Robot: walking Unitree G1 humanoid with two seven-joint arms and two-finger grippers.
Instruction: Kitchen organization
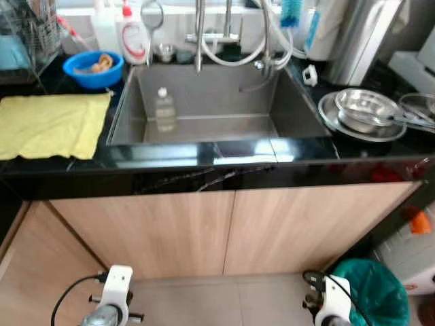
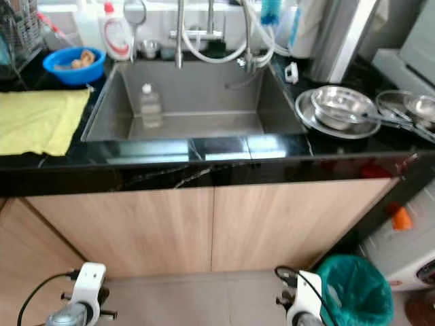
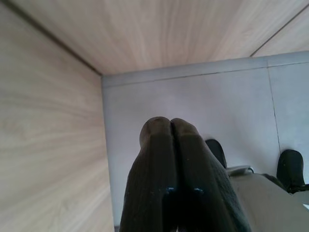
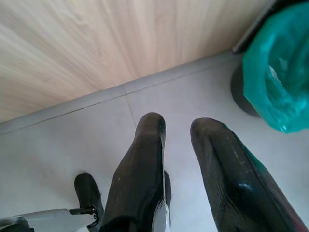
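Left gripper (image 3: 170,126) fingers pressed together, empty; right gripper (image 4: 177,126) fingers parted, empty, above floor (image 4: 58,140).

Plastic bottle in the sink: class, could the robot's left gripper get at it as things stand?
Probably not yet. The left gripper hangs shut by the floor, below the counter edge; the plastic bottle stands upright in the sink, nothing over it.

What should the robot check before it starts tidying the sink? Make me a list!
1. Left gripper free to grab: ok, shut, holding nothing, low by the cupboard doors.
2. Right gripper free: ok, open, above the floor.
3. Bottle upright in the sink: ok.
4. Metal bowls safely on the counter: ok, right of the sink.
5. Yellow cloth lying flat: ok.
6. Bottle empty: cannot tell.
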